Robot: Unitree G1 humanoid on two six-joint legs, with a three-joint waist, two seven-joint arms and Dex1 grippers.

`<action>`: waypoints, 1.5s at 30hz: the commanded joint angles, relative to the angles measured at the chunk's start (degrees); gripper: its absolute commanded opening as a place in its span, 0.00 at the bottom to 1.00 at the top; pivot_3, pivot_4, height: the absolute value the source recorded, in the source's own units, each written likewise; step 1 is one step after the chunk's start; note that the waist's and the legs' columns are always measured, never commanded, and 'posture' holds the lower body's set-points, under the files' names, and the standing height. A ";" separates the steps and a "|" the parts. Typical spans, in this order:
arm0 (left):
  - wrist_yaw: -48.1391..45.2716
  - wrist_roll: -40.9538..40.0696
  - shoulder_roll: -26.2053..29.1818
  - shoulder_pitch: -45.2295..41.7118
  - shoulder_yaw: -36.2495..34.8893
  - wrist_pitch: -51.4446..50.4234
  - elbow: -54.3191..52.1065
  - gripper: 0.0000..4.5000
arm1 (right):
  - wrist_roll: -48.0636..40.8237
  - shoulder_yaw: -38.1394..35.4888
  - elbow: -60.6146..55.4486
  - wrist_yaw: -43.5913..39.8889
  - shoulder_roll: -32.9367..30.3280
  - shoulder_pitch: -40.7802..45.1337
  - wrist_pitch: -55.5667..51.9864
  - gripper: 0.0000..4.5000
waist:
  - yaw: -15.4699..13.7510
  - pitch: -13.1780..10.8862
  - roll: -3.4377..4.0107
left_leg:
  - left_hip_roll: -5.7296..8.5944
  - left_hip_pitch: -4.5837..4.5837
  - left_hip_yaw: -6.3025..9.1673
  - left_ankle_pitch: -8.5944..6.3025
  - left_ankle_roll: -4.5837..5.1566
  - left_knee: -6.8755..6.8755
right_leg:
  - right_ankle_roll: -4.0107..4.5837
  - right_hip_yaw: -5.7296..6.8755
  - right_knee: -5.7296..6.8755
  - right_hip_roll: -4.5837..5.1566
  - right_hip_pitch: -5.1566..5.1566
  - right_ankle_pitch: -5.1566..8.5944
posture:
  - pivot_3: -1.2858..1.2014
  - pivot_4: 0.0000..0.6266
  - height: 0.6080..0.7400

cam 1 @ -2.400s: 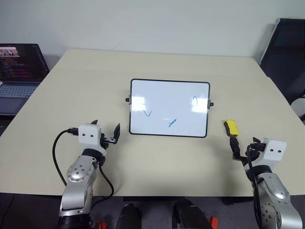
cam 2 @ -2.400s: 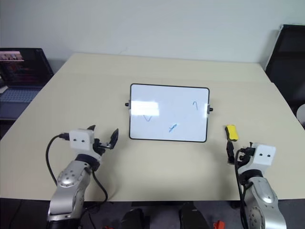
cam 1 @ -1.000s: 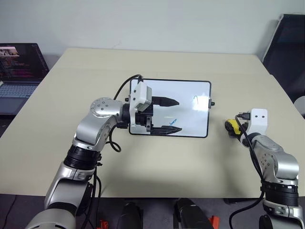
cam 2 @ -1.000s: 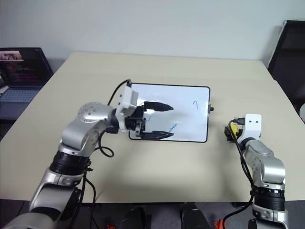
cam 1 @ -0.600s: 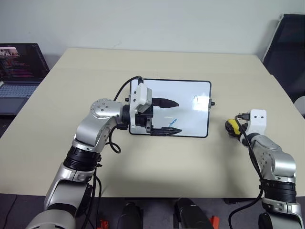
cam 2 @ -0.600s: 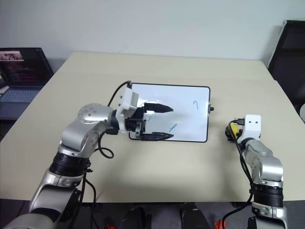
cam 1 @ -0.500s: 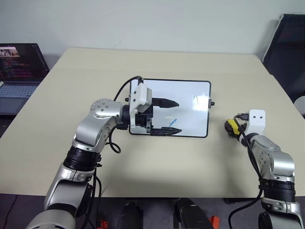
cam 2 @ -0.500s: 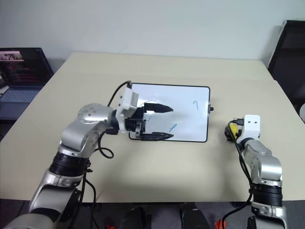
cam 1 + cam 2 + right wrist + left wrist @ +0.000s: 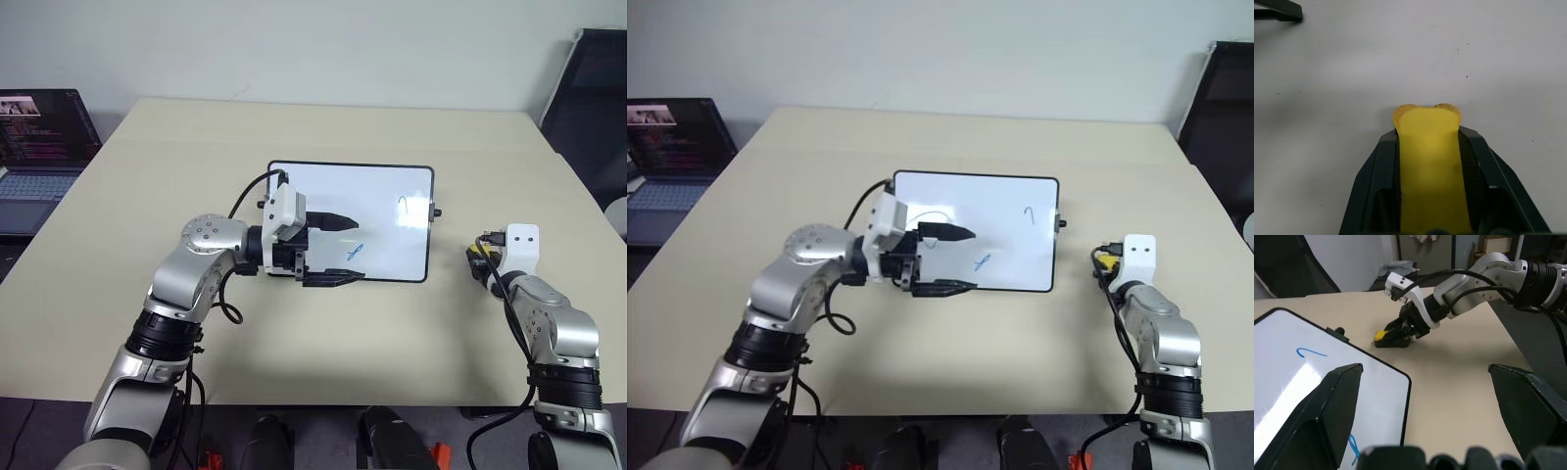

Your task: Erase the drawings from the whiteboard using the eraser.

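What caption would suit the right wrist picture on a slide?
The right gripper shut on the yellow eraser, seen along its two black fingers over the table.

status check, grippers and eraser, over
Right gripper shut on eraser, beside whiteboard. Left gripper open over board. Drawings unerased.

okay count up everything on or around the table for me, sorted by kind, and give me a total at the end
Whiteboard: 1
Blue drawings on it: 3, a tick, a scribble, a hook
Yellow eraser: 1, clamped in the right gripper
Laptop: 1
Table: 1
Grippers: 2, counting the open left gripper
Total: 9
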State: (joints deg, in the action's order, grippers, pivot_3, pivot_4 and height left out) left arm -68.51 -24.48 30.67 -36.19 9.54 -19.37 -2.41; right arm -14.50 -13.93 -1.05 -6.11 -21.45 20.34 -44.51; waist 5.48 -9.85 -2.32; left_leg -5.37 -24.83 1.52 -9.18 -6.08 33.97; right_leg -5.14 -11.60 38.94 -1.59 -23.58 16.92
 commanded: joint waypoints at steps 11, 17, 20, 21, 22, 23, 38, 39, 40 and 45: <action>18.32 3.89 0.85 5.45 -4.71 -7.92 -10.55 1.00 | -0.19 4.89 -30.19 -2.87 -3.29 -9.17 -5.14 0.27 | -0.37 -0.02 0.04 | -0.01 0.00 0.03 0.00 0.00 0.01 | -0.03 0.00 0.02 0.00 -0.01 0.06 | 0.52 0.24 1.00; 22.22 3.08 -2.33 2.46 -4.97 -10.33 -10.08 1.00 | -0.33 9.29 -36.13 -1.53 -0.91 -3.79 -9.01 0.27 | -0.35 -0.02 0.03 | 0.01 0.01 0.03 0.02 -0.01 0.15 | 0.08 -0.02 0.04 0.00 0.03 0.05 | 0.52 0.24 1.00; 21.67 2.84 -2.02 2.07 -4.81 -10.98 -9.82 1.00 | 0.33 11.15 -34.92 -1.70 -0.47 0.38 -9.27 0.27 | -0.28 -0.02 0.03 | 0.02 0.01 0.02 0.02 -0.01 0.21 | 0.10 -0.04 0.03 0.00 0.05 0.04 | 0.52 0.24 1.00; 21.56 2.53 -1.96 1.99 -5.01 -11.45 -9.68 1.00 | 0.58 11.65 -33.99 -1.84 -0.45 1.69 -9.02 0.27 | -0.31 -0.02 0.03 | 0.02 0.01 0.02 0.02 -0.01 0.20 | 0.08 -0.03 0.03 0.00 0.05 0.04 | 0.52 0.24 1.00; 21.26 2.37 -1.77 1.93 -5.06 -11.76 -9.55 1.00 | 0.96 12.50 -32.46 -2.16 -0.51 3.20 -8.47 0.27 | -0.33 -0.02 0.03 | 0.02 0.01 0.02 0.02 -0.01 0.19 | 0.07 -0.02 0.03 0.00 0.04 0.03 | 0.52 0.24 1.00; 20.88 2.32 -1.52 1.86 -4.97 -12.02 -9.48 1.00 | 1.42 13.38 -30.93 -2.51 -0.69 4.53 -7.78 0.27 | -0.32 -0.02 0.03 | 0.01 0.01 0.03 0.02 0.00 0.18 | 0.04 -0.01 0.02 0.00 0.05 0.02 | 0.52 0.24 1.00; 17.94 1.19 -0.38 2.02 -4.35 -13.33 -10.26 1.00 | 11.12 23.15 -7.00 -6.25 0.40 16.53 3.21 0.27 | -0.36 -0.03 0.04 | 0.00 -0.01 0.03 0.01 0.00 0.00 | 0.04 0.06 0.00 0.00 0.00 -0.03 | 0.52 0.24 1.00; 17.91 1.23 -0.27 2.34 -4.47 -13.28 -10.40 1.00 | 11.70 23.78 -6.92 -6.80 -0.42 15.30 2.42 0.27 | -0.37 -0.03 0.04 | 0.00 -0.01 0.03 0.01 0.00 0.00 | 0.08 0.05 0.00 0.00 0.00 -0.06 | 0.52 0.24 1.00; 17.84 1.28 -0.12 2.61 -4.58 -13.20 -10.43 1.00 | 11.99 23.92 -7.18 -7.18 -0.93 14.18 1.77 0.27 | -0.38 -0.02 0.04 | 0.00 -0.01 0.03 0.01 0.00 0.00 | 0.13 0.06 0.00 0.00 0.00 -0.08 | 0.52 0.24 1.00; 17.87 1.52 0.88 3.66 -5.49 -12.94 -10.20 1.00 | 12.12 23.20 -10.84 -8.25 -2.08 10.07 -0.72 0.27 | -0.36 0.00 0.01 | 0.00 0.04 0.09 0.02 0.00 0.10 | -0.02 0.08 0.03 0.00 0.09 0.01 | 0.52 0.24 1.00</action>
State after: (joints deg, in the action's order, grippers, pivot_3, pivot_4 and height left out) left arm -50.65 -22.61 30.84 -32.23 5.64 -33.26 -10.83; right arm -3.26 10.07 -11.78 -13.99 -22.72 31.62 -42.99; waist 5.12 -9.86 -2.31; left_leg -5.37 -24.78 1.60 -9.15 -6.08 34.12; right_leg -5.10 -11.53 38.98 -1.59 -23.47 16.94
